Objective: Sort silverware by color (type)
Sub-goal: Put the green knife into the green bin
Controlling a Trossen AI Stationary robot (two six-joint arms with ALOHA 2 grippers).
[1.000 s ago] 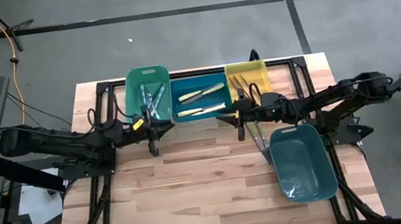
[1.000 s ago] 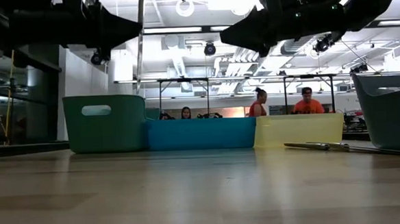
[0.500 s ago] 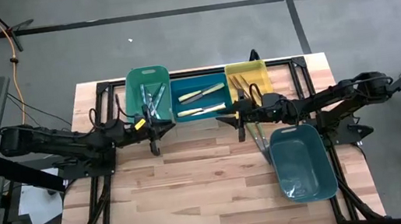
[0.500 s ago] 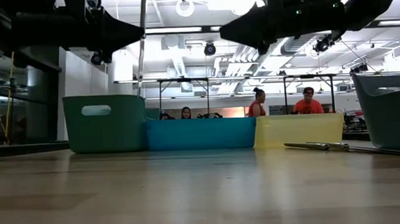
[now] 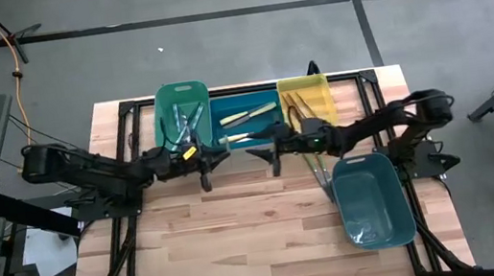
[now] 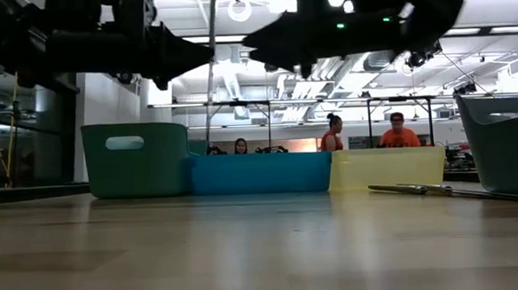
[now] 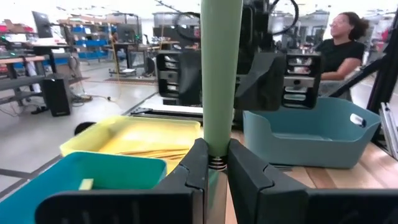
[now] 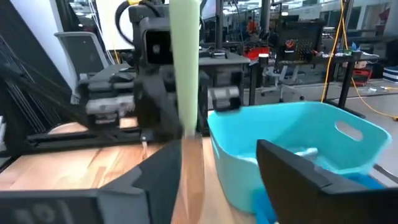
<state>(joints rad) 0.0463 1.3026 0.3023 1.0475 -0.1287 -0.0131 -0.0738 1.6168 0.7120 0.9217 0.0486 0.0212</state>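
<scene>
Green-handled utensil (image 7: 221,74) pinched in left claw (image 7: 214,177); right claw (image 8: 214,180) spread wide.

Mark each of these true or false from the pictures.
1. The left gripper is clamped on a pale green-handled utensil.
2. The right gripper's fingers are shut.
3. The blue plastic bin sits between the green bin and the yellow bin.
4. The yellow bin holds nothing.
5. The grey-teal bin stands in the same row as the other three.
1. True: the left gripper grips the pale green-handled utensil, which stands upright.
2. False: the right gripper has its fingers spread wide.
3. True: the blue plastic bin lies between the green bin and the yellow bin.
4. False: thin utensils lie in it.
5. False: the grey-teal bin sits apart, nearer the table's front right.
</scene>
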